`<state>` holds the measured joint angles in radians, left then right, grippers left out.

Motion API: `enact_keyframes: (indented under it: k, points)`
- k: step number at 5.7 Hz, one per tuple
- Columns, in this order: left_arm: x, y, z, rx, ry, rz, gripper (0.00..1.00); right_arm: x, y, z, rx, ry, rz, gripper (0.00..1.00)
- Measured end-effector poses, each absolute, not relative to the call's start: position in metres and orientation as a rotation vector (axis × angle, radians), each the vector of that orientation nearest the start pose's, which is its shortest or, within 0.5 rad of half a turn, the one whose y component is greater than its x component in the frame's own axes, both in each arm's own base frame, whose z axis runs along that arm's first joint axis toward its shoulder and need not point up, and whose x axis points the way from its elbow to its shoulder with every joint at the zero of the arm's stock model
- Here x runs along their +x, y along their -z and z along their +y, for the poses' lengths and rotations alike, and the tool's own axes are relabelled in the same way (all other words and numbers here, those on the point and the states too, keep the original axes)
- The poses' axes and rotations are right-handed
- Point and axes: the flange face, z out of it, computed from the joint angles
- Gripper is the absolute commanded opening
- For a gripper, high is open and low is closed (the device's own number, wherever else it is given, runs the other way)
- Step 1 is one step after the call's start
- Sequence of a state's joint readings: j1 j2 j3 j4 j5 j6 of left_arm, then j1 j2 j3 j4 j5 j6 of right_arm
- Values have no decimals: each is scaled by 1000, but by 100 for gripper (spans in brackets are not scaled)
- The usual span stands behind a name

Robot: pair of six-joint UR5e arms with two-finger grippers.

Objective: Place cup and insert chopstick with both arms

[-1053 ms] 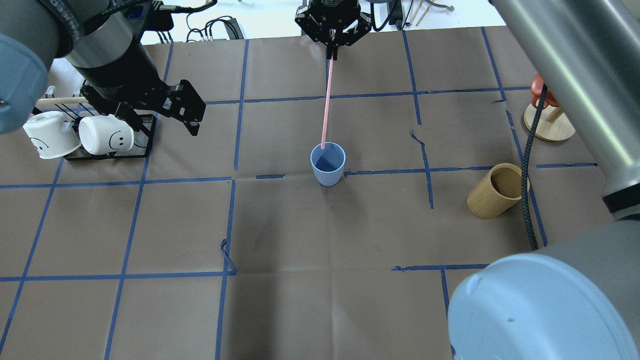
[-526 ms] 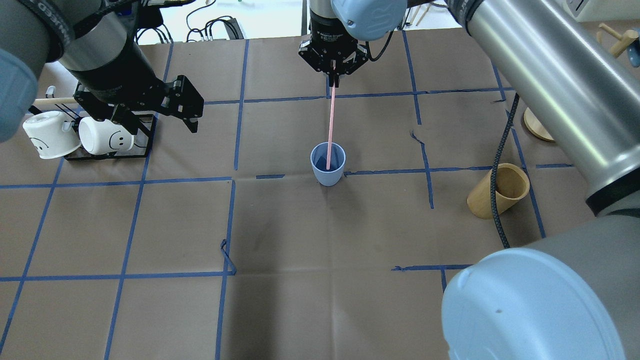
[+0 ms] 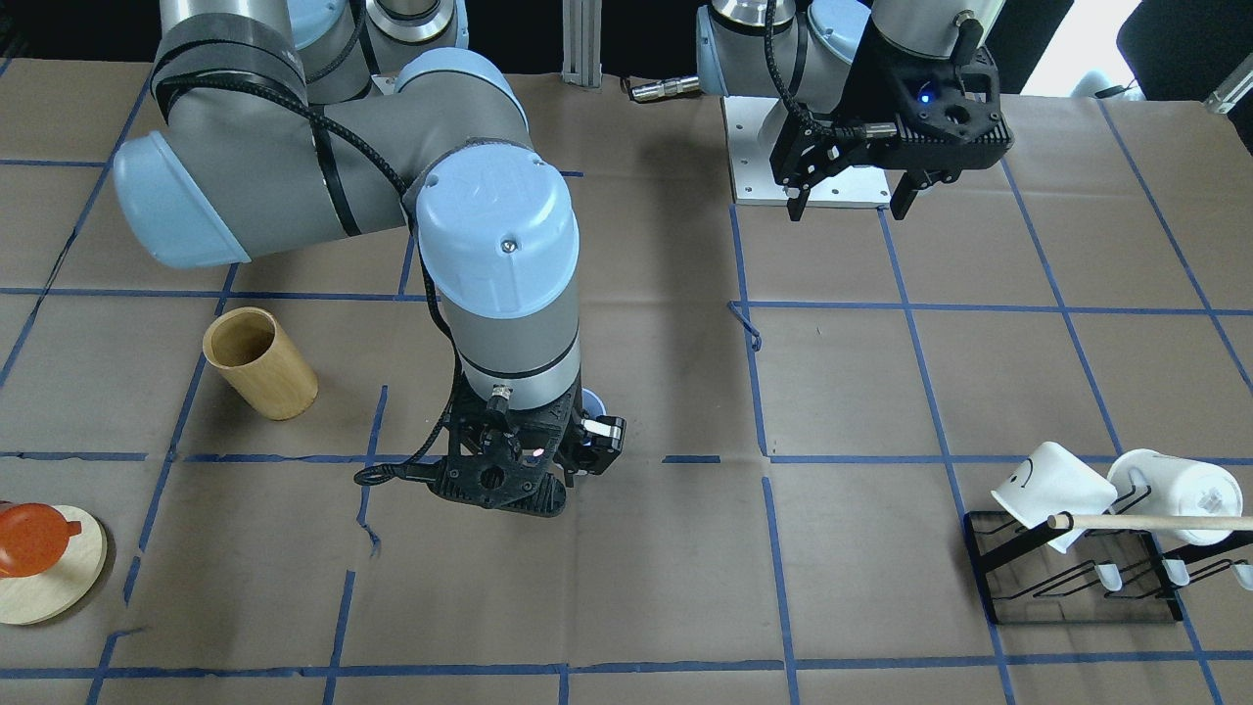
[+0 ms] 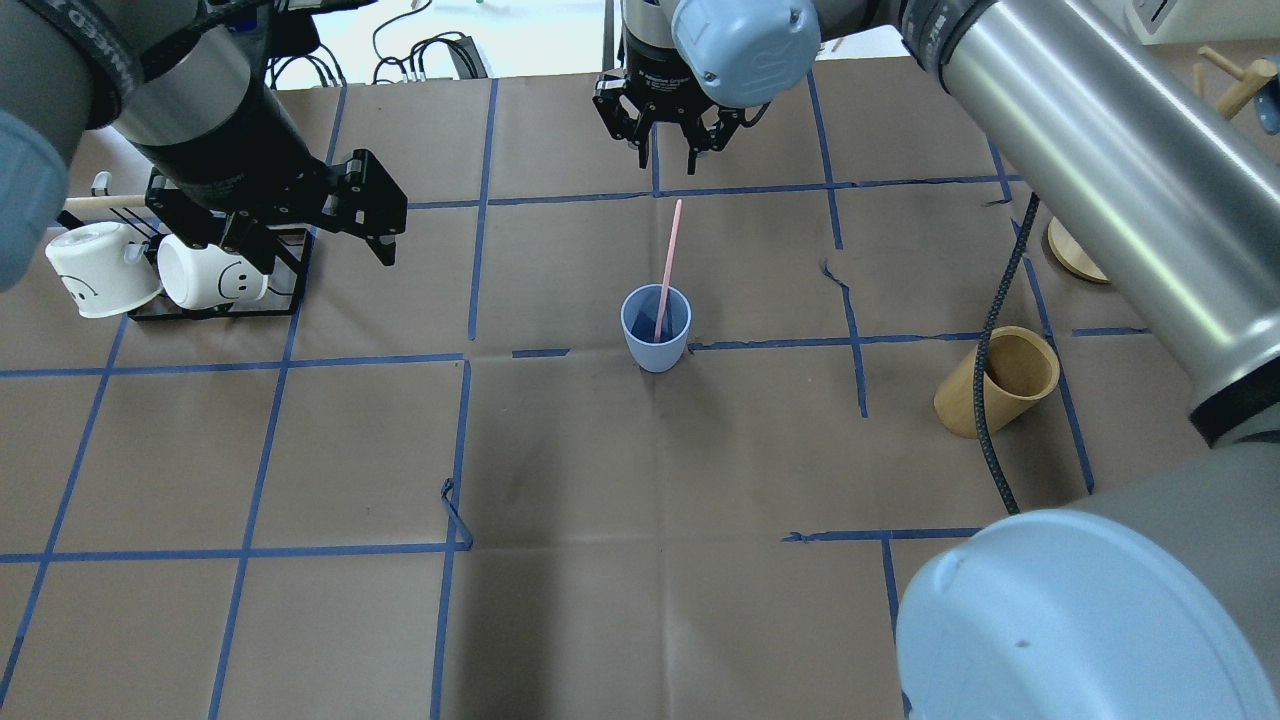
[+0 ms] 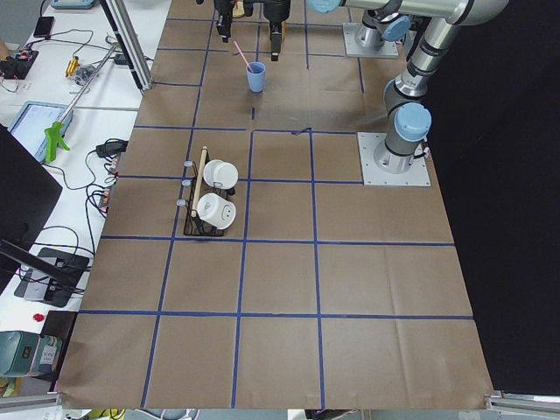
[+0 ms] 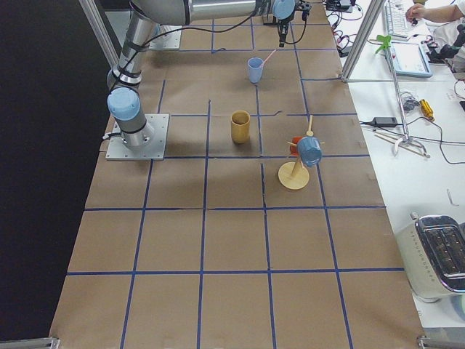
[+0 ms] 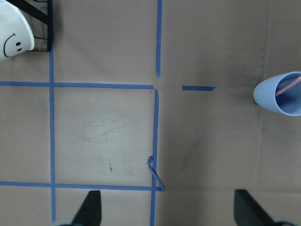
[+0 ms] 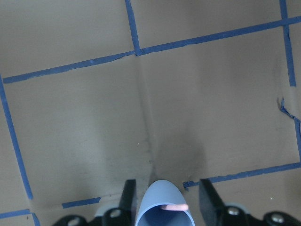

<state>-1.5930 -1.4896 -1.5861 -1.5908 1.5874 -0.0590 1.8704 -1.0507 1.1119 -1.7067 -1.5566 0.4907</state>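
Observation:
The light blue cup (image 4: pixel 656 330) stands upright near the table's middle. The pale pink chopstick (image 4: pixel 669 260) rests in it, its lower end inside and its upper end leaning out over the far rim. My right gripper (image 4: pixel 668 150) is open and empty, held above the stick's top end and apart from it. In the right wrist view the cup (image 8: pixel 162 209) sits between the open fingers (image 8: pixel 128 193). In the front view the right wrist hides most of the cup (image 3: pixel 590 399). My left gripper (image 4: pixel 320 245) is open and empty, well to the cup's left by the mug rack.
A black rack (image 4: pixel 215 305) with two white smiley mugs (image 4: pixel 210 270) and a long wooden dowel sits at the left. A tan wooden cylinder (image 4: pixel 995 385) stands upright at the right. A round wooden stand (image 3: pixel 39 558) is at the far right.
My right gripper has opened and let go of the chopstick. The stick has dropped deeper into the cup and now leans on the rim. The left arm has barely moved.

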Motion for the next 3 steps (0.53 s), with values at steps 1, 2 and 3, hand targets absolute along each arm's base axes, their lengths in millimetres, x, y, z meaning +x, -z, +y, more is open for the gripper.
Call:
enact_keyframes:
  k: [1, 2, 3]
  points:
    - [-142, -517, -458, -58, 73, 3125, 99, 315, -443, -629, 266, 91, 3093, 100]
    - [-142, -516, -458, -56, 70, 3125, 99, 276, -474, -616, 183, 54, 3117, 100]
    - [-143, -515, -457, -53, 67, 3125, 99, 228, -498, -602, 100, 3, 3134, 100]
